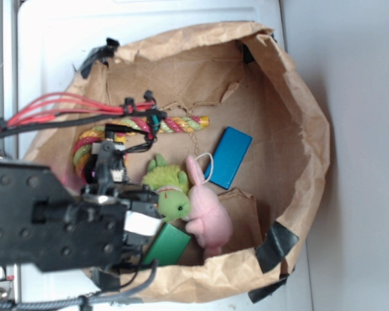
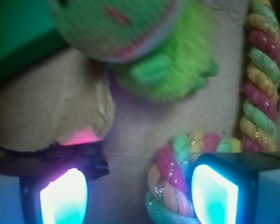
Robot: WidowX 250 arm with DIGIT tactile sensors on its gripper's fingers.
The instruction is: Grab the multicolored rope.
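Hand point(image 2: 137, 196) spread apart, low over the hooked end of the thick twisted red-yellow-green cotton rope point(image 2: 170, 179), which lies inside the brown paper bag point(image 1: 298, 103) beside the green plush toy point(image 2: 144, 42); the hook sits between the fingers, ready for closing.

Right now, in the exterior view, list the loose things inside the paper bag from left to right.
multicolored rope → green block → green plush toy → pink plush bunny → blue block
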